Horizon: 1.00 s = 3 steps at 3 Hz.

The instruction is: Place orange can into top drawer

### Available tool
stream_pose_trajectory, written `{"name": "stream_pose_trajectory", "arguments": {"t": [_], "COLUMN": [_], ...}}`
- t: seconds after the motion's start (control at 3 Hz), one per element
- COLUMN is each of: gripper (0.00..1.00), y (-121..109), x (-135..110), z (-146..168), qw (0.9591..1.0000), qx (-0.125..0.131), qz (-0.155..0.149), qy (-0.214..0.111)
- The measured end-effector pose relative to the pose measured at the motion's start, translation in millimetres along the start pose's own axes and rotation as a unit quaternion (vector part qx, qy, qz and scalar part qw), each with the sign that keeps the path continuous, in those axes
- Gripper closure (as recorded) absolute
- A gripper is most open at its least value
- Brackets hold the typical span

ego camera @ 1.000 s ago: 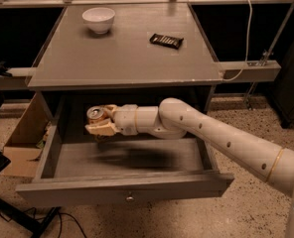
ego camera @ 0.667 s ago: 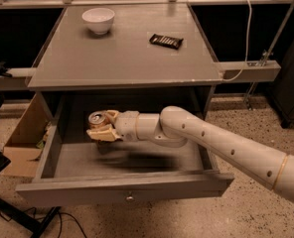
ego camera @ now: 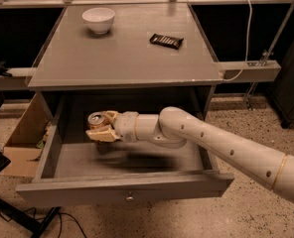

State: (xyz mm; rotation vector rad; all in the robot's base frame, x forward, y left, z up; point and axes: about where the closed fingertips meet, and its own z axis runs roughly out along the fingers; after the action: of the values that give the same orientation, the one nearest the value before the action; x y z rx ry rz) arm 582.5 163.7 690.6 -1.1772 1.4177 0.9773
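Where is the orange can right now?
In the camera view, the orange can is between the gripper's fingers inside the open top drawer, on its left side, above its floor.

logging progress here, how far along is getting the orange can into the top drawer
Done: the top drawer stands pulled open, and the orange can has been grasped. In hand: the gripper is opening around the can, inside the drawer's left part, seemingly above its floor. Left: finish letting go and pull the arm out.
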Motion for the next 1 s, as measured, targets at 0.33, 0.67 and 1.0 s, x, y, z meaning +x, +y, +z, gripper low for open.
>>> {"name": "stream_pose_trajectory", "arguments": {"t": [0.33,0.67,1.0], "gripper": [0.36,0.13,0.0], "y": [0.0,0.0,0.1], "x": [0.0,0.0,0.0], "z": [0.0,0.0,0.1], "qw": [1.0,1.0,1.0], "qx": [0.0,0.0,0.0], "qz": [0.0,0.0,0.0], "qy": [0.0,0.0,0.0]}}
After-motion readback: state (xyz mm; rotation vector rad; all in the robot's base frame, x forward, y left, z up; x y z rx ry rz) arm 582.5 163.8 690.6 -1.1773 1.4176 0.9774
